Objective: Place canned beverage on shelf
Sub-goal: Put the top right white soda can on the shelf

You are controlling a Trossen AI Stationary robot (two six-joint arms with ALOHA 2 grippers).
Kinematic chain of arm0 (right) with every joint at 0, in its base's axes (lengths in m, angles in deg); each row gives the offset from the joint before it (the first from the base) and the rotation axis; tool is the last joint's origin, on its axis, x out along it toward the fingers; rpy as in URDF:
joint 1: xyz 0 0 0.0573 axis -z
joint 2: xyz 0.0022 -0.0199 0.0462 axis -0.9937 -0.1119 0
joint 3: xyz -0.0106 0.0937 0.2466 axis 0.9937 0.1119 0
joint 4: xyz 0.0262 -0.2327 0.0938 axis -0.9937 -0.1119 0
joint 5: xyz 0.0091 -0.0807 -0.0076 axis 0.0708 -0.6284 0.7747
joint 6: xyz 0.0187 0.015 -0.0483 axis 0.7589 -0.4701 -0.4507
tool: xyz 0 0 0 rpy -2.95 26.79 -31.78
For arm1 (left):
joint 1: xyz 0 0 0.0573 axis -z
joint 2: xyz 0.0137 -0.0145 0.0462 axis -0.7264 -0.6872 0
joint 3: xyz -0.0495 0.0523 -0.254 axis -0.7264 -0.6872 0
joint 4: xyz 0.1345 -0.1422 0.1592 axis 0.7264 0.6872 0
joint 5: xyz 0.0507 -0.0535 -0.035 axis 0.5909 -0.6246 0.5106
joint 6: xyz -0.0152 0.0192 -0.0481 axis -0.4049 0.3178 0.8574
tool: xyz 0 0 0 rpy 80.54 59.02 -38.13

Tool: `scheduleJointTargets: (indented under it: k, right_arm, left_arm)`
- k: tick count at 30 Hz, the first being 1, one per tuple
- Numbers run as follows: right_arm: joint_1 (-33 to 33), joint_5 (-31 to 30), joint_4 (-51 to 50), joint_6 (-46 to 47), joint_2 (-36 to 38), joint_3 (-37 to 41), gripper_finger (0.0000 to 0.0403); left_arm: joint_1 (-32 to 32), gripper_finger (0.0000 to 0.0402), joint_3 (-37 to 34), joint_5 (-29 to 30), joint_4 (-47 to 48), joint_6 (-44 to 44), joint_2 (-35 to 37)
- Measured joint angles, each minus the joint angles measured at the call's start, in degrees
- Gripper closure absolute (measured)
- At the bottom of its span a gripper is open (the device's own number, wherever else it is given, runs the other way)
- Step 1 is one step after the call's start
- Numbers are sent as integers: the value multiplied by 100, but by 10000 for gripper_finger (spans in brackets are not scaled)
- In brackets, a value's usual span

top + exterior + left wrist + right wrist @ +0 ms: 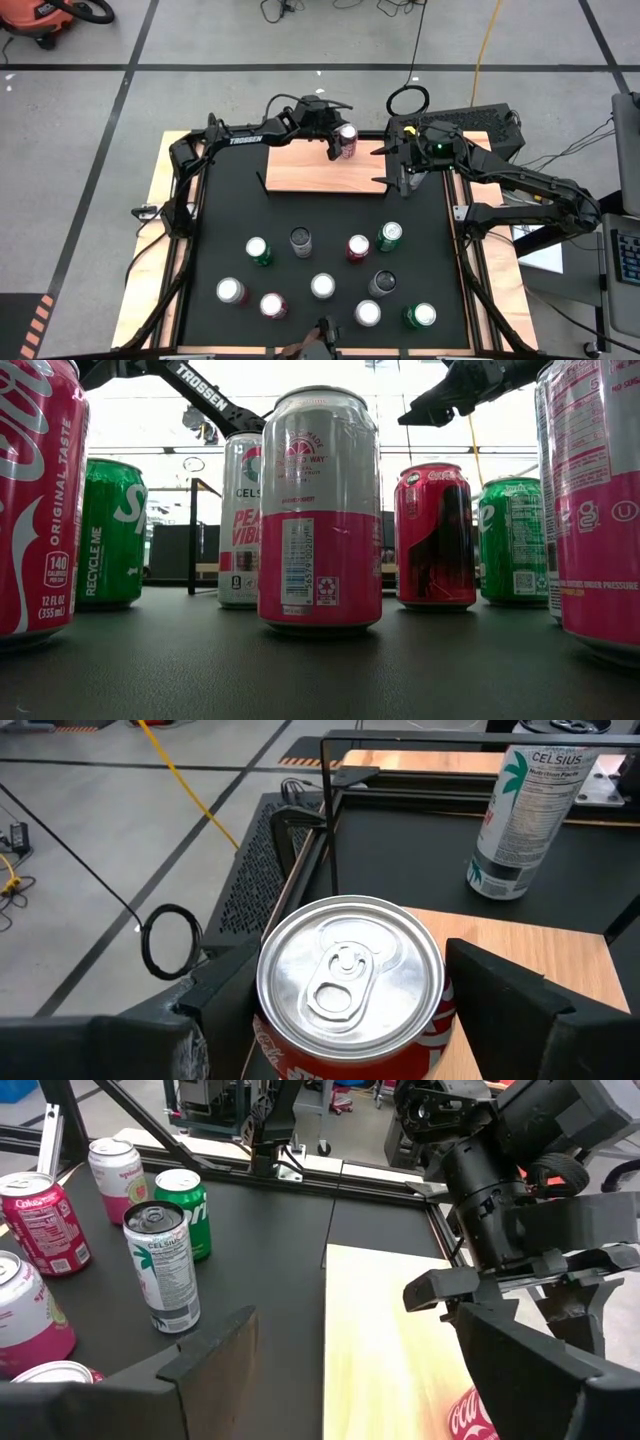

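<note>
A red cola can (pixel 350 970) stands upright at the far edge of the shelf (pixel 320 170), a light wooden board at the far middle of the black mat. My left gripper (pixel 338 138) reaches in from the table's left and is shut on this can (pixel 347 140). My right gripper (pixel 400 165) hovers open by the shelf's right end with nothing between its fingers (pixel 530 1370). The right wrist view shows only a red corner of the can (pixel 470 1415) below the left gripper. My left gripper pinches the red can between its two fingers, one on each side of the upper wall (pixel 432 1025) just under the rim. The fingers come from the table's left, slanting a little downward. The can is upright; its base is hidden, so I cannot tell whether it rests on the shelf.
Several cans, red, green, pink and white, stand on the near half of the black mat (pixel 225 215); a white Celsius can (pixel 520 815) is closest to the shelf. A thin black bracket (pixel 262 185) rises at the shelf's left end. Wooden strips edge the mat.
</note>
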Motion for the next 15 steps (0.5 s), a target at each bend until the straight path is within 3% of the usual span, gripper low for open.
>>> scheduleJointTargets:
  k: [5,15]
  right_arm:
    - [0,-1,-1,0,0,0,85]
    - [0,-1,-5,0,0,0,85]
  left_arm:
    - [0,110,0,2,-6,-4,0]
    - [-4,29,-13,91,80,3,69]
